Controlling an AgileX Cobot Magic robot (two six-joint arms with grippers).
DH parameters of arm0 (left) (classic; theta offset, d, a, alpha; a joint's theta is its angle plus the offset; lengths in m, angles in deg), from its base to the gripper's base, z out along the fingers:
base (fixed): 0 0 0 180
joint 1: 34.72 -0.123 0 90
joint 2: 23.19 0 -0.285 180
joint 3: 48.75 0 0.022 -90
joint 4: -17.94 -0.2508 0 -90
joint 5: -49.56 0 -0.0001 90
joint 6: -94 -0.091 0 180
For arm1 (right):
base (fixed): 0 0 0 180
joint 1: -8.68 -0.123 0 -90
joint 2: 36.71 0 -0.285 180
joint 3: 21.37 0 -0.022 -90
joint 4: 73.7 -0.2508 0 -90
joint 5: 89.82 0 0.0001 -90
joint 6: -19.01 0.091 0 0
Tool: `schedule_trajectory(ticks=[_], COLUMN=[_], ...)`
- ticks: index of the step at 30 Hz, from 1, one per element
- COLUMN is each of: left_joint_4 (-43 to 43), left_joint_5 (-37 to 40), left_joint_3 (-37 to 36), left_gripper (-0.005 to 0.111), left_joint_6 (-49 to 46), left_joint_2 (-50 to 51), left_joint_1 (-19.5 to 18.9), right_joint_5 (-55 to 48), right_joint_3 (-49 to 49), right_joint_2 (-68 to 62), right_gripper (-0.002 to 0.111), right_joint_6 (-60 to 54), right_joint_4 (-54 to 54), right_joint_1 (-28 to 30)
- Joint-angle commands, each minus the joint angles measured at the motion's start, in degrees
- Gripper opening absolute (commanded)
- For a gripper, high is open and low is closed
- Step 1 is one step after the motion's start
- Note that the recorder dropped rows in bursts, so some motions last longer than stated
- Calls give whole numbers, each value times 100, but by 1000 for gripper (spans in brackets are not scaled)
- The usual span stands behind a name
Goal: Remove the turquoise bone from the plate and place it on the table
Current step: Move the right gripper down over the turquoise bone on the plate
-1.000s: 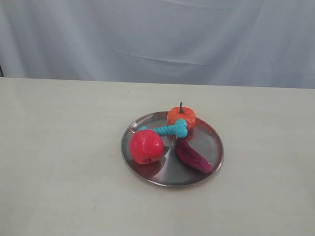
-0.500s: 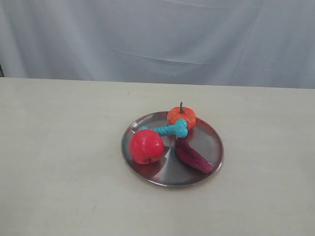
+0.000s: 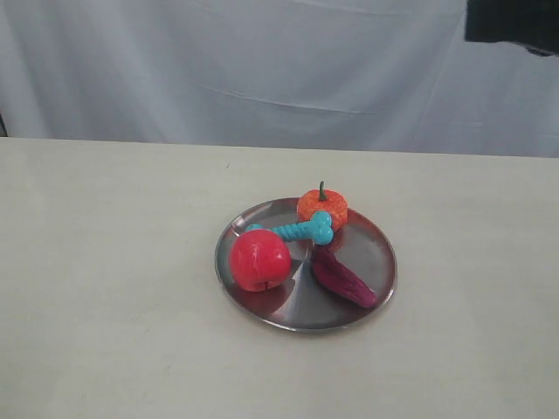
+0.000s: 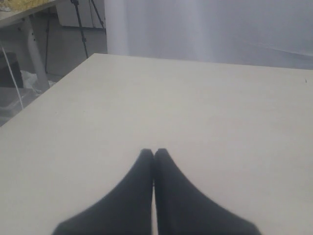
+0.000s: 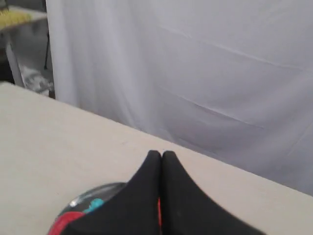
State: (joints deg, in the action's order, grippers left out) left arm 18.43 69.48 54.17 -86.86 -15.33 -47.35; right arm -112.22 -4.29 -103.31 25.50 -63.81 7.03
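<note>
On one plate (image 3: 376,249), one turquoise bone (image 3: 297,230) among three toy foods (image 3: 259,260); left gripper (image 4: 154,151) and right gripper (image 5: 161,153) both closed, empty.

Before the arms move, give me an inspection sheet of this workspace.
surface: table, plain cream top, carries one plate.
job's things: turquoise bone lies on the plate, between the red apple and the orange fruit.
clutter: red apple, orange fruit and purple piece, all on the plate.
grippers: left gripper shut and empty, over bare table; right gripper shut and empty, with the plate in view beneath it.
cables: nothing seen on the table.
surroundings: pale curtain behind the table; tripod legs beyond the table's edge.
</note>
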Motion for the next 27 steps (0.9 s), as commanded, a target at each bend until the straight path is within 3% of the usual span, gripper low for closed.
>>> schedule_trajectory(ticks=[1,6,10,12,19,22,25,27], left_joint_4=[-5,-5,-5,-5,-5,-5,-5,-5], left_joint_5=[-31,-31,-31,-31,-31,-31,-31,-31], left_joint_3=[-15,-15,-15,-15,-15,-15,-15,-15], left_gripper=[0,0,0,0,0,0,0,0], left_joint_6=[24,24,24,24,24,24,24,24], left_joint_2=[-7,-7,-7,-7,-7,-7,-7,-7], left_joint_1=[-12,-12,-12,-12,-12,-12,-12,-12], right_joint_5=[-852,-2014,-4203,-4094,-3419,-3468,-3483,-3422], right_joint_3=[-912,-2032,-2586,-2586,-2823,-3034,-3156,-3226], right_joint_2=[-768,-1870,-3086,-3514,-4757,-5053,-5264,-5350], right_gripper=[0,0,0,0,4,27,59,61], right_joint_6=[-1296,-4439,-7469,-7936,-7743,-7720,-7720,-7720], right_joint_4=[-446,-3424,-5380,-5343,-4817,-4790,-4621,-4156], right_joint_1=[168,1265,2125,2130,1625,1440,1203,1000])
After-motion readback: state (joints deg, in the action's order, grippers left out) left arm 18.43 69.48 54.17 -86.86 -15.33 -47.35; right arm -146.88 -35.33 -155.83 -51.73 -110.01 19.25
